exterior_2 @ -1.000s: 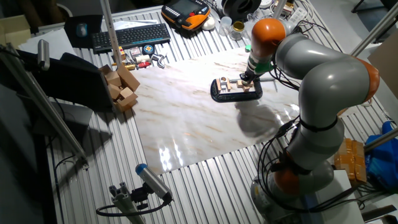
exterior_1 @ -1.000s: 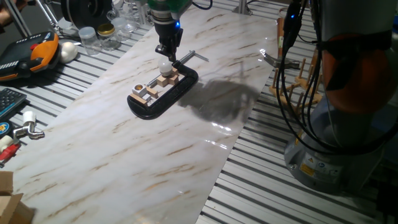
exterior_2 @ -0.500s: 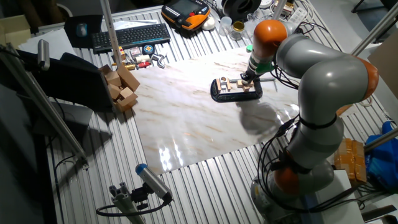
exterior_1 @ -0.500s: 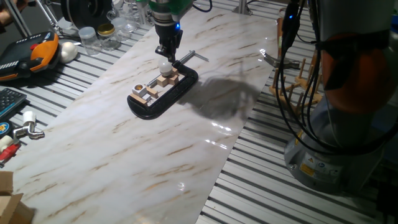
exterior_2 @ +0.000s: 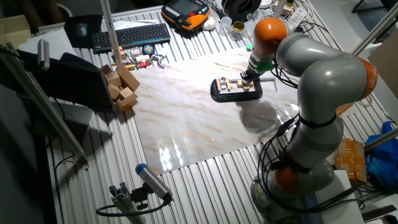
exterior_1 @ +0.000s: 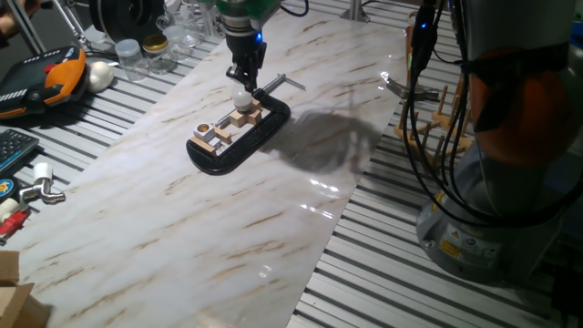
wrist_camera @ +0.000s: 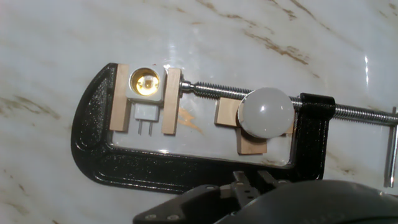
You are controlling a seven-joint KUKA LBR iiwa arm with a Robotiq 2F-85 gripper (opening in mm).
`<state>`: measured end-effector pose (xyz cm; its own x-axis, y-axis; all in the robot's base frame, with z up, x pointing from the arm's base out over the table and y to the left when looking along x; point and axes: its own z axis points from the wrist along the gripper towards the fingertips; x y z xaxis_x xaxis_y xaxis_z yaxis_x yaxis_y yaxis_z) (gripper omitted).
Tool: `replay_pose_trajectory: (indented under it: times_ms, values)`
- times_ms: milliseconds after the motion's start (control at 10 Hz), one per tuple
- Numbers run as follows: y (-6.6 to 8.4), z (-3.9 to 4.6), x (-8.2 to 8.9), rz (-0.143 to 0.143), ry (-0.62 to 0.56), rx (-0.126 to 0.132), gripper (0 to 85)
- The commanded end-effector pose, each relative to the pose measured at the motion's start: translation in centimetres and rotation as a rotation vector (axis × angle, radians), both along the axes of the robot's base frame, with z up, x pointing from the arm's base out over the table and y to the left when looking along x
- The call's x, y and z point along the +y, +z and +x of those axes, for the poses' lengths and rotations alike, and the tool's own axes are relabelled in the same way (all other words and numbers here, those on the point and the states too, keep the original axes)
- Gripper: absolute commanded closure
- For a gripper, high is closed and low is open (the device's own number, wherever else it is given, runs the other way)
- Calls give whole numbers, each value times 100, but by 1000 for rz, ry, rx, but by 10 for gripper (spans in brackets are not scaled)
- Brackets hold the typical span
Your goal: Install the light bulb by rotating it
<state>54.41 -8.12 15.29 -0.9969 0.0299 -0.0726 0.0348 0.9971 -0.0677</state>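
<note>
A marble-patterned desk (exterior_1: 273, 210) holds a black C-shaped metal clamp (wrist_camera: 186, 171) lying flat. Its jaw grips two wooden blocks around a small white lamp socket with a brass-lined opening (wrist_camera: 145, 83) — the socket is empty. The small frosted white globe light bulb (wrist_camera: 265, 112) sits further along the clamp's threaded screw (wrist_camera: 214, 91), resting on small wooden pieces, apart from the socket. In the fixed view the arm's end effector (exterior_1: 244, 80) stands directly above the bulb (exterior_1: 240, 97), apparently touching its top; it is not clenched on the bulb, but whether it is starting to open cannot be told.

The likely risk: the bulb could roll off its wooden rest if nudged off-centre, or be twisted crooked into the socket. The clamp frame and screw hem the bulb in closely, while open marble lies all around the clamp — glass jars (exterior_1: 137, 56) stand well apart.
</note>
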Motion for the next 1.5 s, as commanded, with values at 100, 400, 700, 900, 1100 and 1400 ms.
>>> replay_pose_trajectory:
  times_ms: [100, 400, 700, 900, 1100, 1400]
  values:
    - [7, 46, -67, -7, 9, -14, 510]
    - [-21, 101, -132, -22, 20, -41, 510]
    - [-52, 121, -130, -34, 9, -63, 340]
    - [-94, 150, -144, -18, 15, -60, 340]
    - [-135, 157, -176, -20, 16, -67, 340]
    - [-183, 169, -190, -10, 24, -70, 170]
